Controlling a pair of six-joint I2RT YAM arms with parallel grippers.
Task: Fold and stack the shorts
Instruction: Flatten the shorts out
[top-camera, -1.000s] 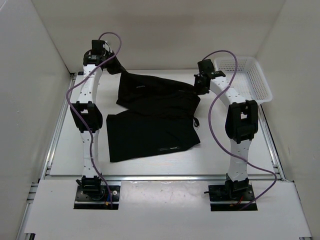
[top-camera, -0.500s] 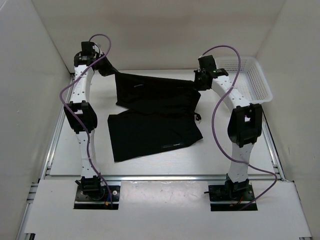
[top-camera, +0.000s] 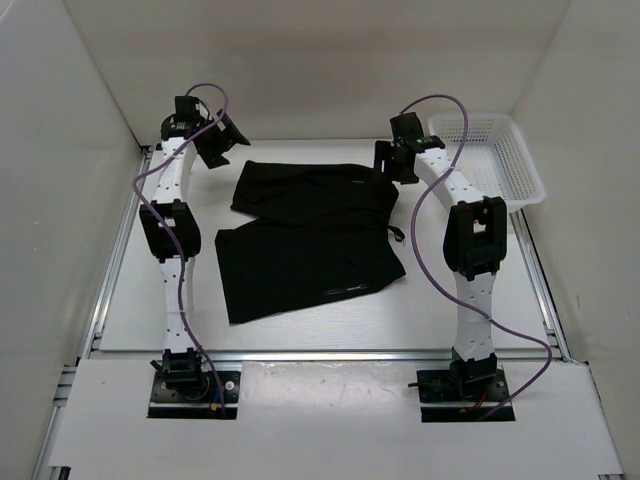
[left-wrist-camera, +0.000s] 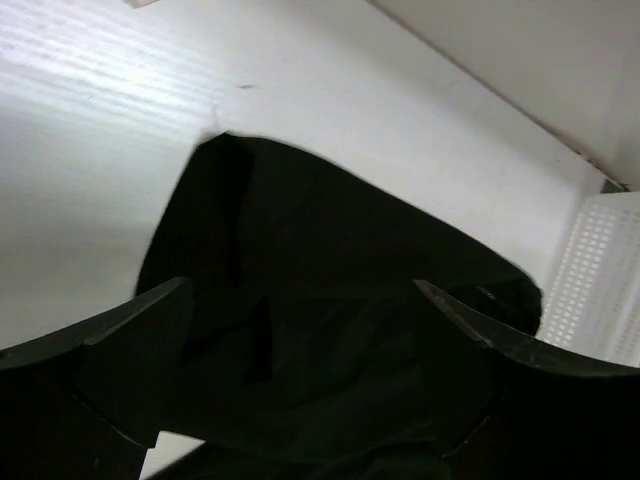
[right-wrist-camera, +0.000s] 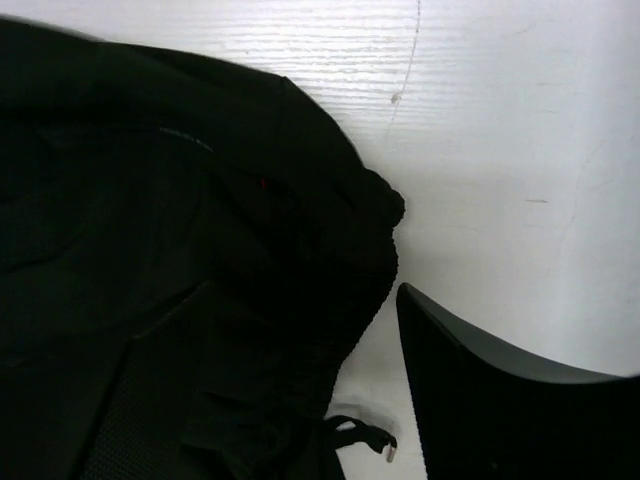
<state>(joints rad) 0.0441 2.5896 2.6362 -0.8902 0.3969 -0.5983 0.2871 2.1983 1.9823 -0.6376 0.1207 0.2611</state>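
The black shorts (top-camera: 308, 225) lie flat mid-table as two overlapping panels, a far one (top-camera: 312, 188) partly over a near one (top-camera: 300, 268). I cannot tell whether they are one garment. My left gripper (top-camera: 216, 142) hangs open off the far left corner, holding nothing. In the left wrist view its fingers (left-wrist-camera: 120, 345) stand wide apart above the shorts (left-wrist-camera: 330, 300). My right gripper (top-camera: 393, 160) is open at the far right corner. In its wrist view the shorts (right-wrist-camera: 170, 210) lie under it, a drawstring tip (right-wrist-camera: 388, 452) beside one finger (right-wrist-camera: 490, 400).
A white mesh basket (top-camera: 492, 155) stands at the back right, right of the right arm, and shows in the left wrist view as the basket (left-wrist-camera: 600, 285). White walls close in the table on the left, back and right.
Both grippers have opened and let go of the far panel's corners. The fabric has dropped flat onto the table, and both grippers now hang just off those corners.
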